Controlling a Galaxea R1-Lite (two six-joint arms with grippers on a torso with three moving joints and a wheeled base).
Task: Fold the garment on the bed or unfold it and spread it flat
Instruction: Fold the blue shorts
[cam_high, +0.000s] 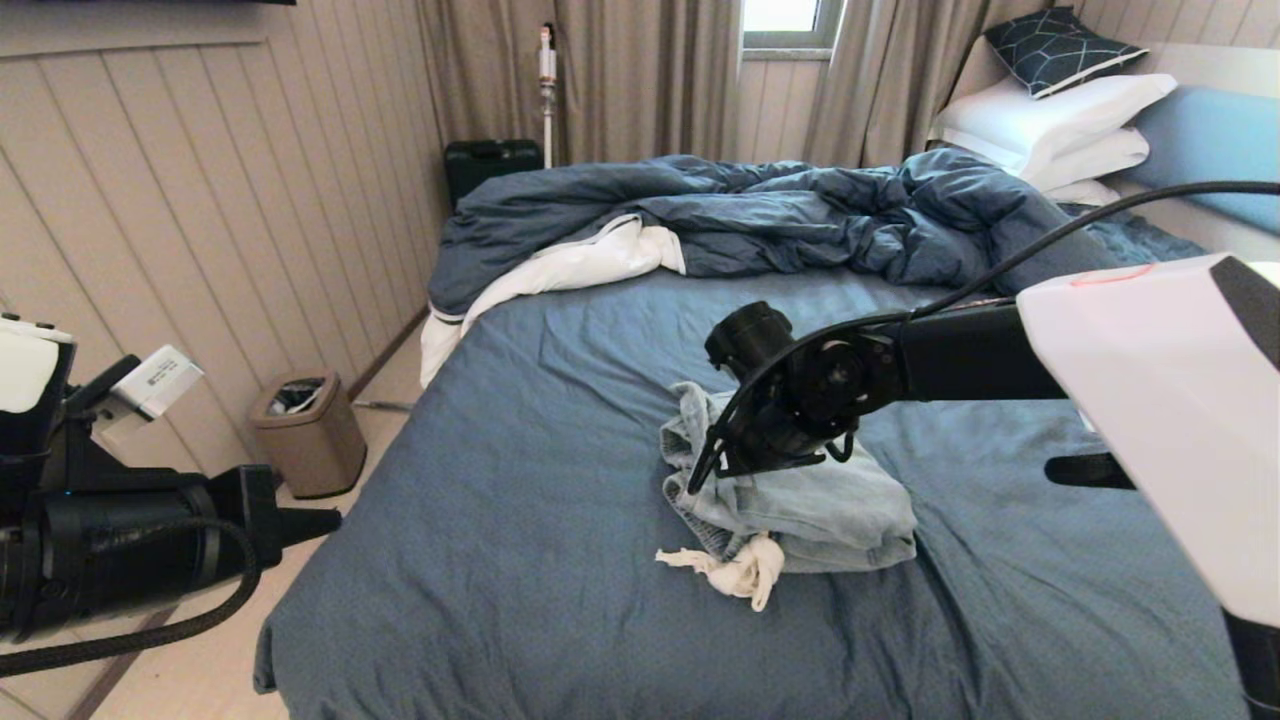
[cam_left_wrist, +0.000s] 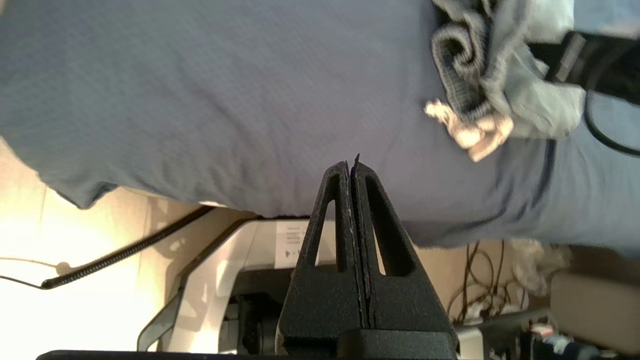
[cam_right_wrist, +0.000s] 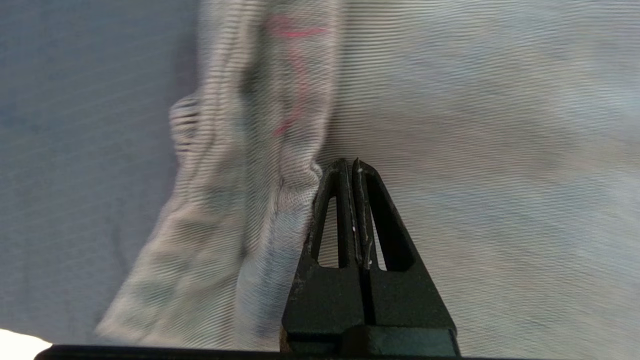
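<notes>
Shorts (cam_high: 800, 505): lying folded in a compact bundle on the bed (cam_high: 520, 480), near the middle of the sheet, well short of the duvet (cam_high: 760, 215).
Left gripper (cam_left_wrist: 354, 162): hanging off the bed's left edge, well apart from the shorts; jaws pressed together, holding nothing.
Lining (cam_high: 735, 568): white pocket lining spilling from the near side of the shorts.
Handling: looking soft, light and limp, so likely sagging and bunching when lifted; the gathered waistband (cam_left_wrist: 457, 65) or a hem corner seems the firmest place to pinch.
Right gripper (cam_right_wrist: 350, 162): hovering over the shorts' top, tips beside a raised fold; jaws together, no cloth showing between them.
</notes>
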